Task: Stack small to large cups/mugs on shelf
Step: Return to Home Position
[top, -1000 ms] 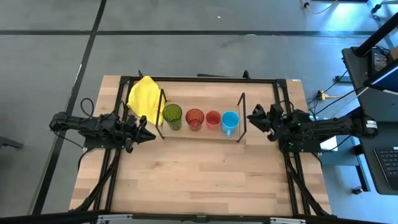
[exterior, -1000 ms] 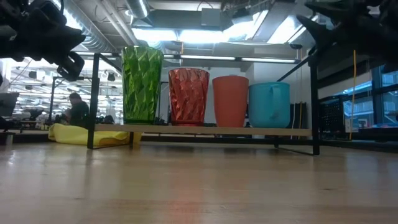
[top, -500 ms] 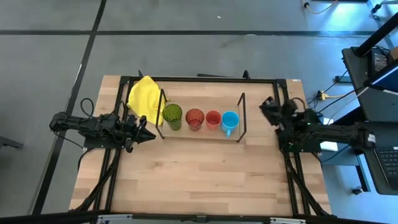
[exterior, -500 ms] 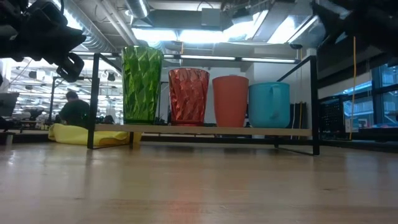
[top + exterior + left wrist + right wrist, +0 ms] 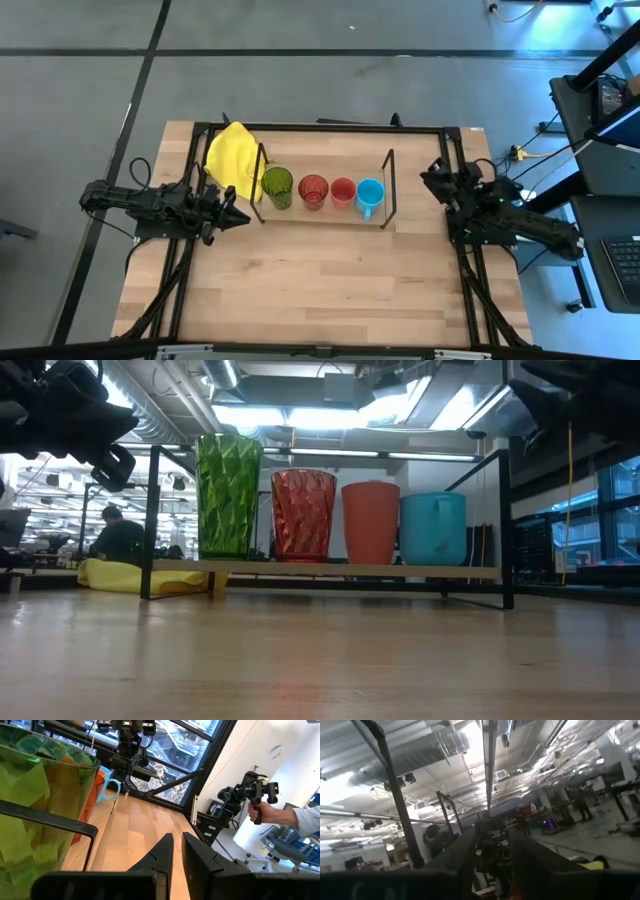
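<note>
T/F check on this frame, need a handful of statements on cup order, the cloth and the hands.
1. The green tumbler, orange-red tumbler, short red cup and blue mug all stand in one row on the shelf. True.
2. The green tumbler is at the end nearest the right hand. False: it is at the left hand's end; the blue mug is nearest the right hand.
3. The yellow cloth lies between two cups. False: it lies on the table, outside the shelf's end frame.
4. Neither hand holds a cup. True.
</note>
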Action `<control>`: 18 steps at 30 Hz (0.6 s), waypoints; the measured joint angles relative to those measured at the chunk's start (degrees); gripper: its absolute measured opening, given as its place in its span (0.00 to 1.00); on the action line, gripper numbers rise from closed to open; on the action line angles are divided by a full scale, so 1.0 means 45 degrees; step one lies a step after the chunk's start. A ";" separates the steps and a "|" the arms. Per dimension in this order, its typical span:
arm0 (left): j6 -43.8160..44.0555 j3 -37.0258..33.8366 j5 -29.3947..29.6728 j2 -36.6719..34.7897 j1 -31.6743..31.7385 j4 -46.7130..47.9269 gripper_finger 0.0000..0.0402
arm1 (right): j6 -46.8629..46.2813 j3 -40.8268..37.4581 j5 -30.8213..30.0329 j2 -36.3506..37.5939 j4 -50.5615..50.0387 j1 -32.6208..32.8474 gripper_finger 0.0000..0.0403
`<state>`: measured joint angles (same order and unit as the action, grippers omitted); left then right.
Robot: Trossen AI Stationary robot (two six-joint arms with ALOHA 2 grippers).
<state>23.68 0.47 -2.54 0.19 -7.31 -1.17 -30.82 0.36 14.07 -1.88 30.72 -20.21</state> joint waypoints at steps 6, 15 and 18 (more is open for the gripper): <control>0.0007 0.0000 0.0002 0.0000 0.0000 0.0010 0.08 | 0.0915 0.0000 0.0198 0.0387 -0.1364 0.0000 0.30; 0.0015 0.0000 0.0012 0.0000 -0.0002 0.0024 0.08 | 0.2784 0.0000 0.0969 0.0407 -0.2357 0.0000 0.30; 0.0015 0.0000 0.0014 0.0000 -0.0005 0.0024 0.08 | 0.3265 0.0000 0.1368 0.0407 -0.3161 0.0000 0.30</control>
<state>23.75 0.47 -2.48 0.19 -7.33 -1.06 -16.12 0.36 20.23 -0.05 16.50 -20.21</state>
